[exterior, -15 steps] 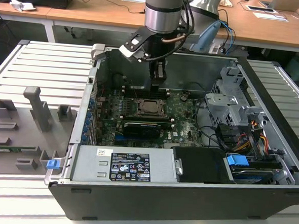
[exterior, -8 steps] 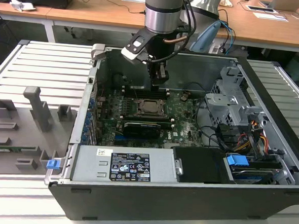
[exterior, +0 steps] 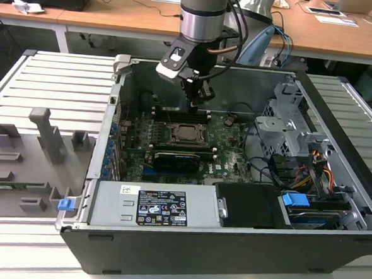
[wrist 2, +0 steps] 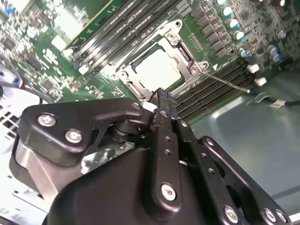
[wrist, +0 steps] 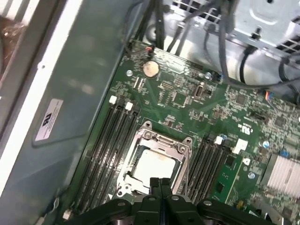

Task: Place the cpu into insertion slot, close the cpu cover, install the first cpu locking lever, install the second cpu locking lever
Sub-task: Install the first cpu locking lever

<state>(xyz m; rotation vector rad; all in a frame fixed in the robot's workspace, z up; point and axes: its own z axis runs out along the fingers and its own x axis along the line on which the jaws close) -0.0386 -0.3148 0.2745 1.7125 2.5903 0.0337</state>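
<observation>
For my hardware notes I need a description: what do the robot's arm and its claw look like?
The arm is a silver-grey cylinder with a black ring near the wrist and a pale blue joint cap behind. Black cables run along it. A small grey-white box sits at the wrist. The claw is matte black, built of flat linked bars with silver screw heads.

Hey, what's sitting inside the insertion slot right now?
The cpu lies in the insertion slot, its pale face showing through the window of the cpu cover. The cover's frame hides the chip's edges, and the chip hides the pin field beneath.
</observation>
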